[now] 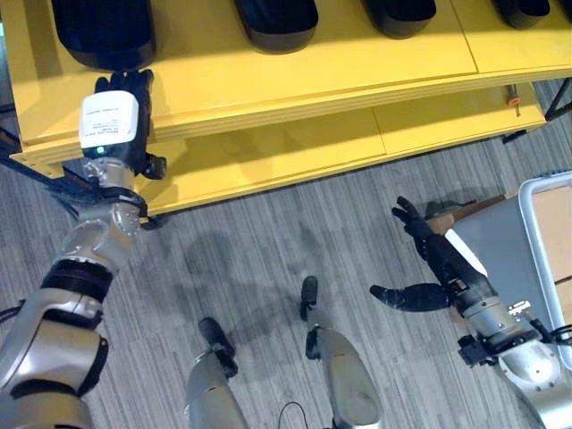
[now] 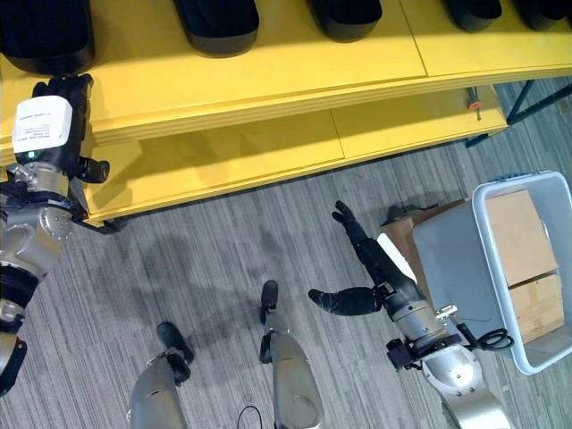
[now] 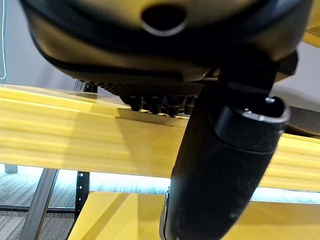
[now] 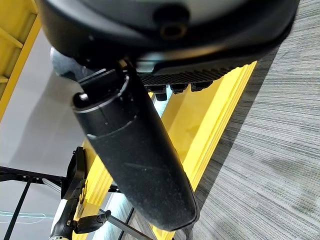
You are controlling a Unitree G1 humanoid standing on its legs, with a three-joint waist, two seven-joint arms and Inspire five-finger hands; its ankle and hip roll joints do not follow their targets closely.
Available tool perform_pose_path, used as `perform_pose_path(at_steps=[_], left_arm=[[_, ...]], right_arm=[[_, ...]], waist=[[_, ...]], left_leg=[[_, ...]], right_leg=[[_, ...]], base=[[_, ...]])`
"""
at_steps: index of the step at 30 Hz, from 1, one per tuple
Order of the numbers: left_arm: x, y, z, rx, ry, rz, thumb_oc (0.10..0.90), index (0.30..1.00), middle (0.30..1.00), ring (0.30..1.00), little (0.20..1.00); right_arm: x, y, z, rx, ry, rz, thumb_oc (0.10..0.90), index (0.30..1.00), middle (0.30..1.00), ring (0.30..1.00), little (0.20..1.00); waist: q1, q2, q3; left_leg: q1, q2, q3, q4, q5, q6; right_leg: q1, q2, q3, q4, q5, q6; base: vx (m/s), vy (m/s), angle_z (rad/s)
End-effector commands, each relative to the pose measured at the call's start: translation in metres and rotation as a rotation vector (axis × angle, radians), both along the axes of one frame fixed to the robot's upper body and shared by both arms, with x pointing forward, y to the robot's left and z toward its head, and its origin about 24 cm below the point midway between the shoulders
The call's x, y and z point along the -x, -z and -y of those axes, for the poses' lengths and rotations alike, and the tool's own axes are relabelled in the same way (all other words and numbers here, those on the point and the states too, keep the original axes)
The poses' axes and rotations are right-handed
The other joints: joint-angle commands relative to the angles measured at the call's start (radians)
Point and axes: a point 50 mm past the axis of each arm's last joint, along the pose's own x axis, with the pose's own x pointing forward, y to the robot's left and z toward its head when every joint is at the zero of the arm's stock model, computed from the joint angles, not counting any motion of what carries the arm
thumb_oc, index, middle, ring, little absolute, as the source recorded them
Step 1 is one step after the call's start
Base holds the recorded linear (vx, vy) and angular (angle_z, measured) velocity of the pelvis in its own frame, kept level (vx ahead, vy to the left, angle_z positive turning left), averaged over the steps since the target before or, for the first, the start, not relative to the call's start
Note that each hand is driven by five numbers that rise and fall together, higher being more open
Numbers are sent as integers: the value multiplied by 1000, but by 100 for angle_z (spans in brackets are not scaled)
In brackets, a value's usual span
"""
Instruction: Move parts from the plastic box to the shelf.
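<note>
The grey plastic box (image 2: 444, 261) stands on the floor at the right, with brown cardboard parts (image 2: 515, 234) inside. My right hand (image 2: 380, 259) hovers over the carpet just left of the box, open, with its fingers straight, its thumb (image 4: 135, 155) spread and nothing in it. My left hand (image 1: 112, 125) hovers just above the front edge of the yellow shelf (image 1: 313, 71) at the left. Its fingers (image 3: 155, 102) are straight and held just above the shelf top, just in front of a black part (image 1: 103, 31). Its thumb (image 3: 220, 165) sticks out and holds nothing.
Several more black parts (image 1: 277, 22) lie in a row along the shelf top. A lower yellow level (image 1: 295, 152) juts out beneath. A small red-handled item (image 1: 514, 96) sits at the shelf's right corner. Grey carpet (image 1: 268, 250) lies between the shelf and the box.
</note>
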Motion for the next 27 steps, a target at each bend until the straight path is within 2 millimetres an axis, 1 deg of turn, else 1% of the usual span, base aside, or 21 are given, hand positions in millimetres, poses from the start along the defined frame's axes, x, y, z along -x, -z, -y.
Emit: perform_pose_path(at_steps=[1,2,3,5,6,7,8,9,10,11,13,14,17,18,19,22,23,24,25,26,27], left_arm=[[8,-15,-18,93,-32,52,900,1000,1000,1000,1000],[9,-16,-15,77,-21,61,900,1000,1000,1000,1000],[10,-14,-13,85,-8,63,900,1000,1000,1000,1000],[15,-5,-12,100,10,61,900,1000,1000,1000,1000],[15,-5,-12,100,9,60,900,1000,1000,1000,1000],[24,13,-10,141,41,42,900,1000,1000,1000,1000],[29,21,-10,165,50,38,900,1000,1000,1000,1000],[32,24,-10,181,53,39,900,1000,1000,1000,1000],[40,39,-7,222,80,30,900,1000,1000,1000,1000],[45,45,-4,238,97,22,900,1000,1000,1000,1000],[58,61,3,323,144,19,900,1000,1000,1000,1000],[60,62,3,325,141,17,900,1000,1000,1000,1000],[79,83,15,464,210,0,900,1000,1000,1000,1000],[91,94,24,541,271,-23,900,1000,1000,1000,1000],[98,102,29,626,308,-37,900,1000,1000,1000,1000],[119,117,40,841,420,-97,900,1000,1000,1000,1000],[122,121,45,934,464,-103,900,1000,1000,1000,1000],[131,130,55,1170,570,-135,900,1000,1000,1000,1000],[135,136,60,1312,614,-128,900,1000,1000,1000,1000],[144,153,81,1631,710,-160,900,1000,1000,1000,1000],[151,188,108,2132,735,-176,900,1000,1000,1000,1000]], right_arm=[[0,-41,-4,-40,-56,198,900,1000,1000,1000,1000],[-1,-40,-5,-41,-59,196,900,1000,1000,1000,1000],[-1,-40,-5,-43,-60,198,900,1000,1000,1000,1000],[-2,-40,-6,-45,-59,200,900,1000,1000,1000,1000],[-2,-40,-6,-45,-60,200,900,1000,1000,1000,1000],[-4,-39,-5,-46,-44,204,900,1000,1000,1000,1000],[-5,-38,-5,-43,-42,200,900,1000,1000,1000,1000],[-6,-39,-5,-41,-39,203,900,1000,1000,1000,1000],[-7,-38,-5,-43,-29,204,900,1000,1000,1000,1000],[-8,-38,-5,-40,-26,208,900,1000,1000,1000,1000],[-9,-38,-5,-37,-17,211,900,1000,1000,1000,1000],[-9,-37,-5,-35,-20,209,900,1000,1000,1000,1000],[-11,-37,-3,-30,2,210,900,1000,1000,1000,1000],[-9,-38,-1,-20,7,216,900,1000,1000,1000,1000],[-9,-39,-1,-14,4,222,900,1000,1000,1000,1000],[-8,-36,1,-24,7,204,900,1000,1000,1000,1000],[-7,-35,1,-31,1,198,900,1000,1000,1000,1000],[-5,-32,2,-48,-7,179,900,1000,1000,1000,1000],[-4,-28,2,-76,-10,163,900,1000,1000,1000,1000],[1,-18,1,-150,-7,125,900,1000,1000,1000,1000],[3,-4,-2,-239,4,77,900,1000,1000,1000,1000]], waist=[[1,21,-47],[1,22,-48],[-1,17,-46],[4,20,-48],[3,20,-48],[17,28,-49],[19,33,-51],[22,35,-52],[29,42,-53],[32,45,-54],[44,53,-54],[40,53,-54],[57,69,-54],[66,76,-54],[70,80,-56],[77,92,-61],[79,96,-63],[84,108,-72],[85,112,-80],[91,126,-102],[98,136,-139]], left_leg=[[91,-52,-37,-93,-1,-4],[95,-53,-38,-95,-2,-4],[90,-58,-25,-97,21,7],[100,-59,-27,-102,21,6],[100,-59,-27,-103,21,6],[113,-63,-29,-111,22,5],[122,-64,-30,-116,23,4],[125,-65,-30,-118,23,4],[137,-68,-32,-125,24,4],[144,-70,-34,-130,24,4],[159,-76,-38,-143,27,4],[163,-76,-38,-145,27,4],[189,-84,-47,-165,33,5],[210,-91,-51,-177,36,5],[223,-95,-54,-185,40,6],[265,-106,-67,-211,49,10],[276,-109,-68,-218,53,11],[301,-118,-76,-240,65,13],[313,-123,-81,-257,77,16],[347,-127,-96,-281,88,16],[378,-129,-107,-312,107,18]], right_leg=[[36,-47,61,108,-138,112],[39,-46,61,108,-139,111],[33,-53,53,105,-121,100],[42,-52,53,103,-124,99],[42,-52,53,103,-124,99],[59,-54,52,100,-128,97],[69,-53,50,97,-129,96],[74,-54,49,94,-130,96],[87,-54,47,91,-131,94],[94,-54,45,88,-131,94],[111,-56,42,85,-133,93],[114,-56,41,83,-133,93],[144,-60,33,78,-136,92],[165,-61,29,74,-137,93],[180,-61,25,72,-137,93],[221,-60,15,61,-135,94],[231,-60,10,59,-134,95],[255,-59,0,52,-134,96],[267,-59,-6,43,-130,97],[307,-52,-28,33,-138,98],[343,-47,-48,16,-141,100]], base=[[0,0,0],[0,0,0],[-72,-22,-1],[-30,-16,-4],[12,-23,-6],[17,-22,-8],[19,-26,-6],[0,0,0],[0,0,0],[0,0,0],[6,-17,3],[13,-11,6],[15,-20,11],[28,-37,12],[33,-36,14],[19,-32,21],[14,-37,23],[-5,-42,28],[-8,-97,23],[-25,-157,27],[-40,-209,28]])
